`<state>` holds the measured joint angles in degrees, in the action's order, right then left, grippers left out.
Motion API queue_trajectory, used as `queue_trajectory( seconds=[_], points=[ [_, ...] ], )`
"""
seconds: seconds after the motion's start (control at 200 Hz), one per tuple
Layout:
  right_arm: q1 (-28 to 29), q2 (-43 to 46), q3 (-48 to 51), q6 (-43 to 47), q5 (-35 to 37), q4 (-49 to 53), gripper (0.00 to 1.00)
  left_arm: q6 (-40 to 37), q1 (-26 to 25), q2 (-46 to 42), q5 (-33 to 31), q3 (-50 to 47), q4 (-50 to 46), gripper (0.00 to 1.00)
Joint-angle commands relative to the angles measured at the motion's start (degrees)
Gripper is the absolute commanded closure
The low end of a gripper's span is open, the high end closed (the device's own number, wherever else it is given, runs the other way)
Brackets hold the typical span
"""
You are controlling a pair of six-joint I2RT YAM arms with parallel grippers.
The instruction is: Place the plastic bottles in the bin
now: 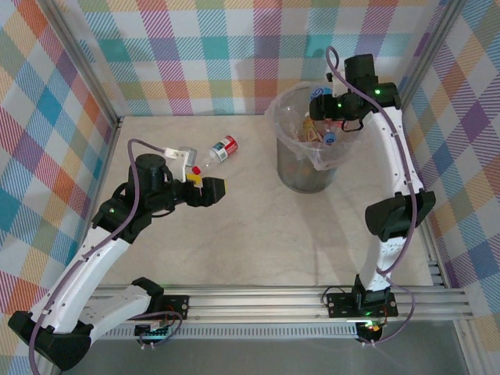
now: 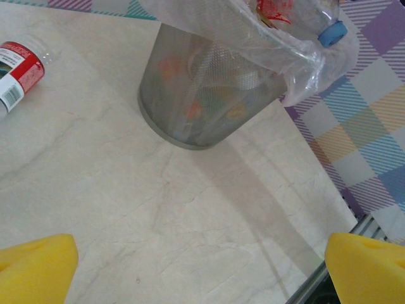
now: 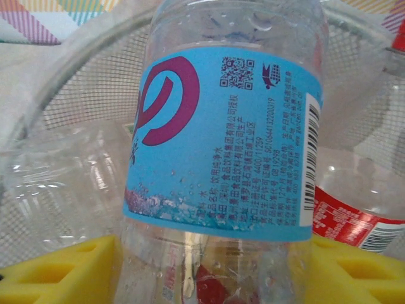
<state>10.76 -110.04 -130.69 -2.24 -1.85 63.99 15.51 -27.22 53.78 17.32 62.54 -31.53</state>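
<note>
A clear plastic bottle with a blue label (image 3: 221, 139) hangs over the bin (image 1: 305, 176), a grey mesh wastebasket lined with a clear bag. My right gripper (image 3: 212, 272) is opening around it, a yellow pad (image 3: 63, 272) against each side. Below it, inside the bin, lie a red-labelled bottle (image 3: 354, 221) and a clear one (image 3: 57, 183). In the top view the right gripper (image 1: 332, 125) sits above the bin's rim. Another red-labelled bottle (image 1: 221, 150) lies on the table, just beyond my open, empty left gripper (image 1: 212, 190). That bottle (image 2: 18, 73) also appears at the left wrist view's upper left.
The bin (image 2: 190, 95) stands at the back right of the marble tabletop (image 1: 258, 234), near the checked side wall. A blue bottle cap (image 2: 331, 33) pokes past the bag's edge. An aluminium rail (image 1: 297, 301) runs along the near edge.
</note>
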Motion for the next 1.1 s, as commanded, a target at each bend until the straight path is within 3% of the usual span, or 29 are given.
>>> queue_trajectory(
  seconds=[0.0, 0.35, 0.595, 0.935, 1.095],
  points=[
    [-0.37, -0.92, -2.35, 1.09, 3.94, 3.32, 0.31, -0.83, 0.39, 0.11, -2.80, -0.01, -1.33, 0.00],
    [-0.39, -0.12, -5.60, 0.67, 5.45, 4.94, 0.11, -1.49, 0.42, 2.13, -5.95, 1.03, -3.46, 0.00],
    [-0.35, 2.18, -6.51, 0.05, 4.31, 5.78, 0.09, -2.71, 0.66, 5.72, -8.74, 2.39, -4.12, 0.00],
    [-0.22, 18.25, 12.44, -2.31, -6.36, -4.22, 0.06, -9.09, 5.82, 15.64, -10.42, 4.98, -3.37, 0.02],
    [-0.13, 27.79, 22.66, -4.37, -15.27, -9.43, 0.04, -15.22, 8.65, 22.95, -6.47, 7.97, -4.08, 0.02]
  ],
)
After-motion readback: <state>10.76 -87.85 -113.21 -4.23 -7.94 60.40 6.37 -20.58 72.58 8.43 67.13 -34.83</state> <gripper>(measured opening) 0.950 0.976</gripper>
